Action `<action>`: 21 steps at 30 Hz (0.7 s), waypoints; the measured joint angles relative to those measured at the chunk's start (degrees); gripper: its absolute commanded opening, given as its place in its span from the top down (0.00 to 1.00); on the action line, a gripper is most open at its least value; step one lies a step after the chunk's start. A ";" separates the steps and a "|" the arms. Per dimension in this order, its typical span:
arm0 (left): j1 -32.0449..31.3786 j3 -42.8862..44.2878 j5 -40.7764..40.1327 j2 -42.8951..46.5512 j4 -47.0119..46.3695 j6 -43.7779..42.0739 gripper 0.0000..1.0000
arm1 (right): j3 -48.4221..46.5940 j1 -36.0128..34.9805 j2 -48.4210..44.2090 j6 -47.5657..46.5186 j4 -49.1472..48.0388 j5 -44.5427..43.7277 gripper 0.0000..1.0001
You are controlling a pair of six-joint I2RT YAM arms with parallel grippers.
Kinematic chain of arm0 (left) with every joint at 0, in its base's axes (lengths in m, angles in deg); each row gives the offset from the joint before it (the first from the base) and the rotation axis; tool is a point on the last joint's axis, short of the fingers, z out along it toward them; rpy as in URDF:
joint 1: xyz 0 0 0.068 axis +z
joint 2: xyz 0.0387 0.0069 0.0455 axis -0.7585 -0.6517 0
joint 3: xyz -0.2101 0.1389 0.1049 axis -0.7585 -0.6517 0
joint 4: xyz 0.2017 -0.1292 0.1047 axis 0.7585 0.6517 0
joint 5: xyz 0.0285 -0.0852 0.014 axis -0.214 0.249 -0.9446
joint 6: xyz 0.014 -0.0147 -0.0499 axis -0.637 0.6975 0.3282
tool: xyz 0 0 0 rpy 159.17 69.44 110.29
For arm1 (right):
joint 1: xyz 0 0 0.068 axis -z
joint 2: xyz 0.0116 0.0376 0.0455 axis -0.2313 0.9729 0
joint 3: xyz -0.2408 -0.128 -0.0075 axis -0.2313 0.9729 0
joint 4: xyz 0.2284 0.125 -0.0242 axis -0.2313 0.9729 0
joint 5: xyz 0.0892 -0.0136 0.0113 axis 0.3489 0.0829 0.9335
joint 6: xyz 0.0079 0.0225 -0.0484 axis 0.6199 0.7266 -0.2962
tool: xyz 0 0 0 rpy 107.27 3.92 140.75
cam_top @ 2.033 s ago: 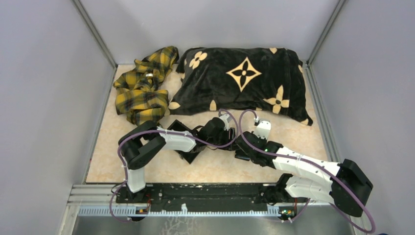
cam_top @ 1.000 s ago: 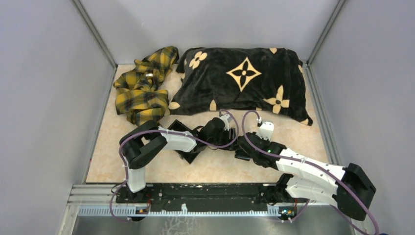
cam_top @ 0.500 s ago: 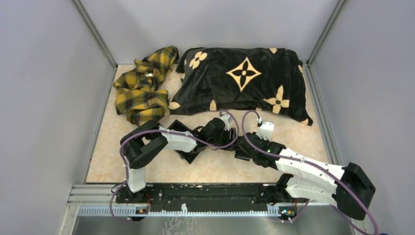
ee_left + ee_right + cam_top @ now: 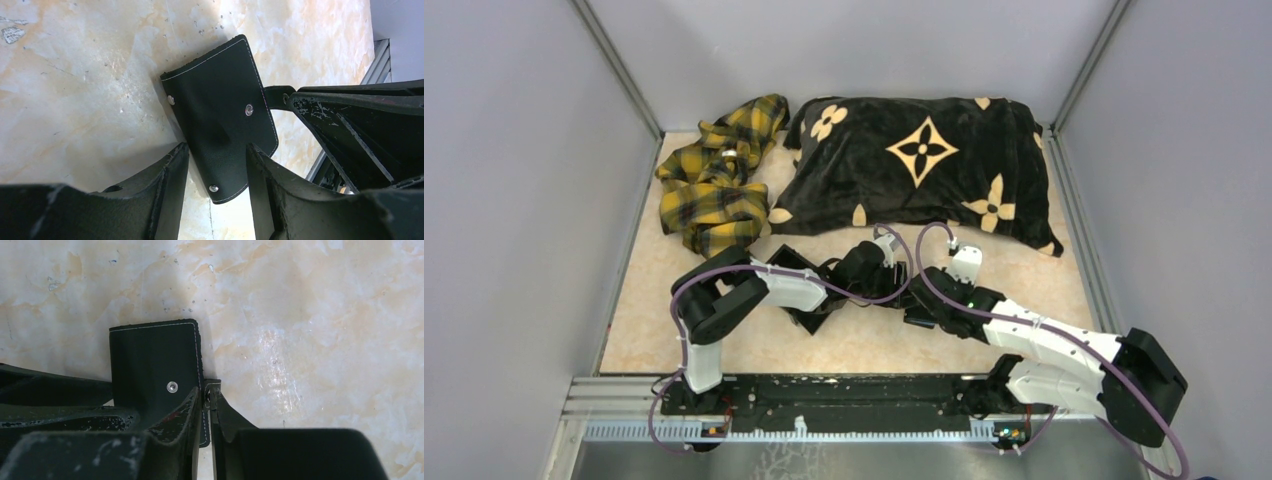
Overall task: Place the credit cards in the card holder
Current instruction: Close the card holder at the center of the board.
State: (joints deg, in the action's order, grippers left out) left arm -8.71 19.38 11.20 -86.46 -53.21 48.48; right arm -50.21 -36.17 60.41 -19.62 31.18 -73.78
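Note:
The card holder (image 4: 220, 115) is a flat black stitched case with metal snaps, lying tilted over the marble table. My left gripper (image 4: 216, 147) straddles its near end, with both fingers against it. In the right wrist view the card holder (image 4: 150, 360) lies left of my right gripper (image 4: 206, 392). The right jaws are nearly together on the thin stitched flap at the case's right edge. The right gripper's black body (image 4: 350, 130) fills the right of the left wrist view. The credit cards are out of view.
A black pillow with tan flower marks (image 4: 914, 165) lies along the back of the table. A crumpled yellow plaid cloth (image 4: 714, 180) sits at the back left. A metal rail (image 4: 382, 60) marks the table edge. Both arms meet mid-table.
My right gripper's jaws have stayed nearly together on the case's flap, and the right arm has shifted slightly. The left arm and the case have stayed put.

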 measured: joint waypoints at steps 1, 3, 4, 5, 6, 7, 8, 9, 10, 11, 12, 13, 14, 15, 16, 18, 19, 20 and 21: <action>0.00 0.00 0.04 -0.04 -0.11 0.00 0.46 | 0.00 0.17 0.00 -0.17 -0.31 0.09 0.95; 0.00 0.00 0.13 -0.11 -0.24 0.00 0.46 | 0.00 0.42 0.02 -0.66 -0.68 0.15 0.99; 0.00 0.00 0.15 -0.15 -0.33 0.00 0.46 | 0.00 0.57 0.15 -0.94 -0.81 0.20 1.00; 0.00 0.00 0.17 -0.20 -0.39 0.04 0.46 | 0.00 0.61 0.35 -1.36 -0.96 0.28 1.00; 0.00 0.00 0.17 -0.20 -0.42 0.04 0.46 | 0.00 0.66 0.59 -1.55 -1.07 0.35 1.00; 0.00 0.00 0.20 -0.22 -0.48 0.07 0.46 | 0.00 0.66 0.90 -1.81 -1.38 0.50 1.00; 0.00 0.00 0.22 -0.26 -0.57 0.09 0.47 | 0.00 0.68 1.20 -2.03 -1.68 0.61 1.00; 0.00 0.00 0.33 -0.31 -0.72 0.13 0.47 | 0.00 0.68 1.73 -2.40 -2.12 0.76 1.00; 0.00 -0.04 0.35 -0.35 -0.83 0.15 0.47 | 0.00 0.70 2.12 -2.62 -2.40 0.87 1.00; 0.00 -0.13 0.35 -0.37 -1.01 0.24 0.47 | 0.00 0.70 2.64 -2.91 -2.78 1.07 1.00; 0.02 -0.22 0.37 -0.39 -1.20 0.31 0.47 | 0.00 0.70 3.15 -3.06 -3.26 1.25 1.00; 0.02 -0.31 0.37 -0.39 -1.33 0.35 0.47 | 0.00 0.70 3.69 -3.34 -3.74 1.42 1.00; 0.02 -0.46 0.37 -0.39 -1.62 0.37 0.47 | 0.00 0.70 4.04 -3.52 -4.00 1.62 1.00; 0.00 -0.57 0.39 -0.42 -1.84 0.39 0.48 | 0.00 0.70 4.35 -3.63 -4.24 1.70 1.00; 0.02 -0.68 0.42 -0.42 -2.05 0.44 0.48 | 0.00 0.70 4.59 -3.93 -4.52 1.79 1.00; 0.02 -0.83 0.44 -0.46 -2.36 0.48 0.49 | -0.02 0.70 4.85 -4.42 -4.81 1.95 1.00; 0.02 -0.87 0.50 -0.50 -2.54 0.50 0.49 | -0.07 0.70 4.98 -4.61 -4.94 2.05 1.00; 0.02 -0.90 0.57 -0.57 -2.69 0.50 0.49 | -0.15 0.70 5.20 -4.92 -5.07 2.10 1.00; 0.02 -0.98 0.61 -0.63 -2.95 0.52 0.50 | -0.42 0.70 5.53 -5.07 -5.01 2.12 1.00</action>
State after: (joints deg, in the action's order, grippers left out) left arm -8.69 18.39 11.81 -87.10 -56.17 49.00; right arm -50.62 -35.47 65.94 -24.69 26.17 -71.66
